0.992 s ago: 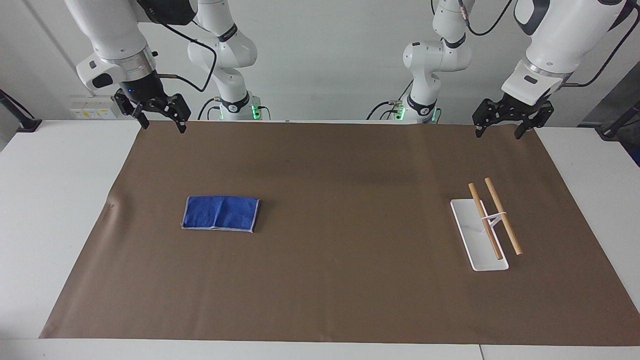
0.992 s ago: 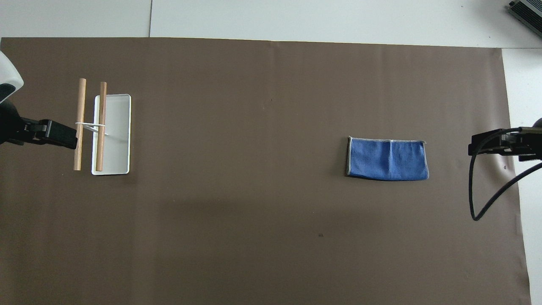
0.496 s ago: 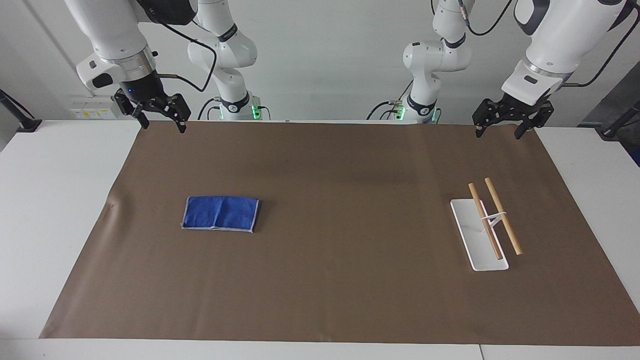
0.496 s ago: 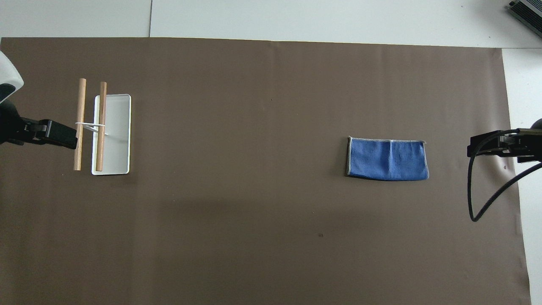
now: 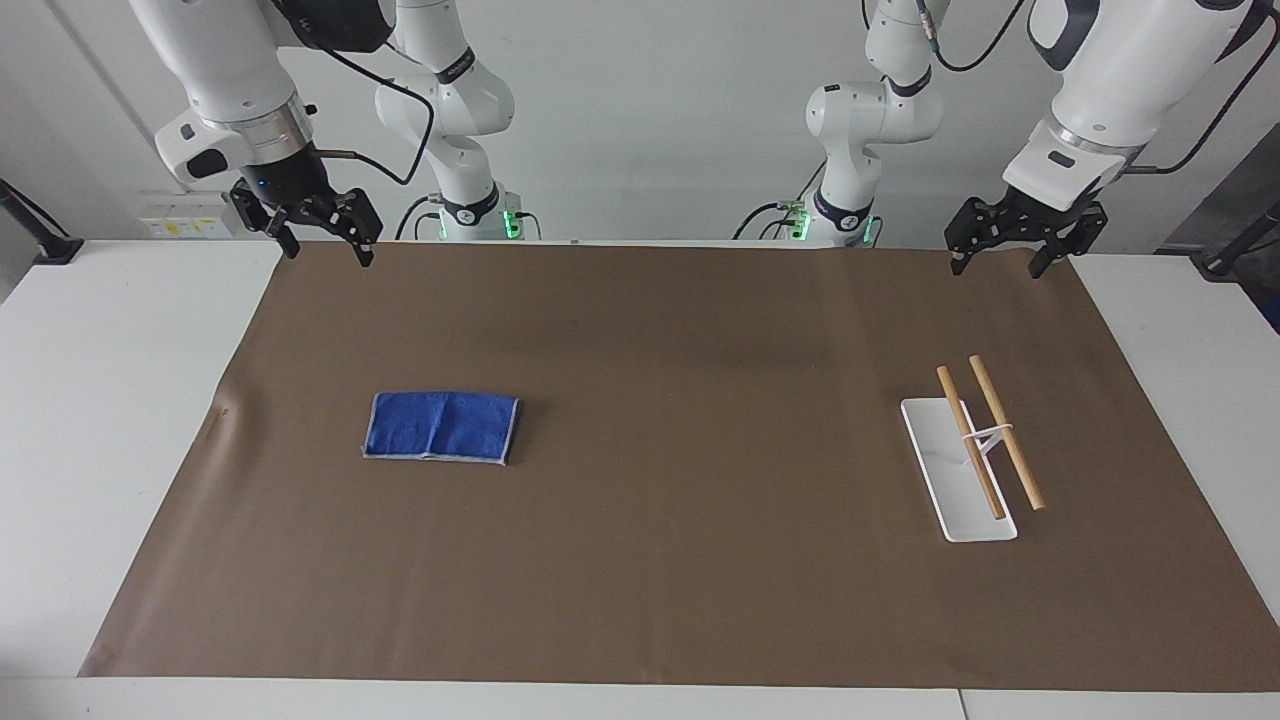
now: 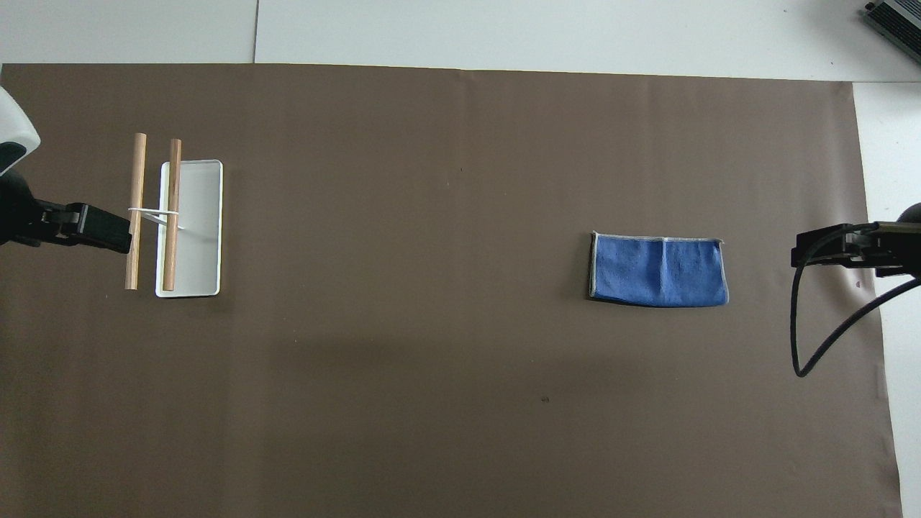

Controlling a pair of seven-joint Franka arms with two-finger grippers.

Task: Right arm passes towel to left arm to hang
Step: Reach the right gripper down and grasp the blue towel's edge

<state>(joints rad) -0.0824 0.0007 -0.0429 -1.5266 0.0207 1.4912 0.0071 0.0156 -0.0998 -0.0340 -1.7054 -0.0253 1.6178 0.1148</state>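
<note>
Blue cloth: the towel [image 5: 441, 427] was seen lying folded and flat on the brown mat [image 5: 680, 600], in the half of the table toward the right arm's end, about midway between the robots' edge and the edge away from them.
Change: almost none was found against the pictures of a second earlier; the right gripper [image 5: 318, 232] had been shifted only slightly, and the towel and the rack had not been moved.
Meaning for the task: the work was judged as barely begun, with the towel not yet grasped, passed or hung.
Right gripper: it was held in the air over the mat's side edge at the right arm's end, its fingers spread apart and nothing between them.
Left gripper: it [image 5: 1003, 247] was kept waiting over the mat's other end, near the rack, its fingers likewise spread and empty.
Rack: two wooden rods [image 5: 992, 438] were carried side by side on a thin white bracket, above a white tray [image 5: 928, 430], toward the left arm's end of the table.
Tray contents: nothing was seen in the tray besides the bracket's foot.
Rods: nothing was hung on them.
Next step, as judged: a descent of the right gripper onto the towel was called for.
</note>
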